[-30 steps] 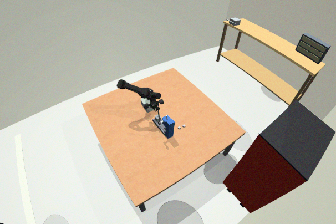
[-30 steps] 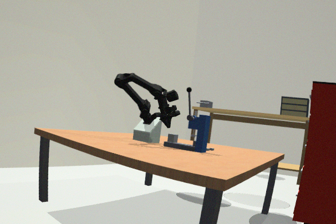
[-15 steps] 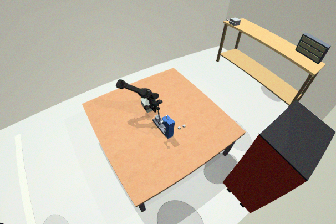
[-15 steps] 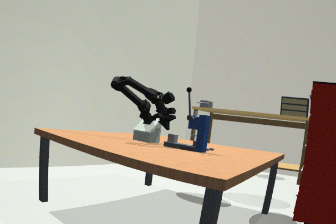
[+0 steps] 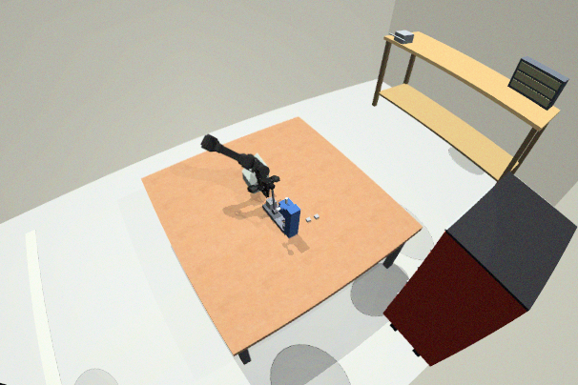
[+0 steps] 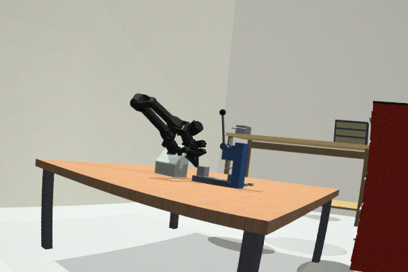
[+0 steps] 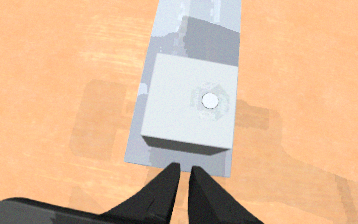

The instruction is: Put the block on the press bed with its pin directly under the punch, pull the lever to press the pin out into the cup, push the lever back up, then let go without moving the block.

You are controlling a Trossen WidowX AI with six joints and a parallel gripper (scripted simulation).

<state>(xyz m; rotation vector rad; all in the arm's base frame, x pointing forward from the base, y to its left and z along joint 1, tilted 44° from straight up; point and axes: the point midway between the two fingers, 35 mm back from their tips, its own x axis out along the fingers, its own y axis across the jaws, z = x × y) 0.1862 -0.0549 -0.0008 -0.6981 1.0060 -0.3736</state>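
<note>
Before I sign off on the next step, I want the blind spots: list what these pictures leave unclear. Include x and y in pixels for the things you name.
- Cup: not identifiable; the blue press (image 5: 292, 220) (image 6: 240, 165) screens its far side in the exterior view.
- Pin's lower end: hidden inside the block (image 6: 202, 171) (image 7: 187, 100) in the wrist view.
- Punch tip: too small in the exterior view; outside the wrist view.
- Lever knob: lost against the dark gripper (image 6: 198, 163) (image 7: 185, 167) in the top view.

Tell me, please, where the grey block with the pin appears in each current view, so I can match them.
Top: near the centre, on the press bed, partly behind the lever.
Exterior: near the centre, below the claw.
Wrist: centre; the block shows its pin.
Shared landmark: the press bed.
</note>
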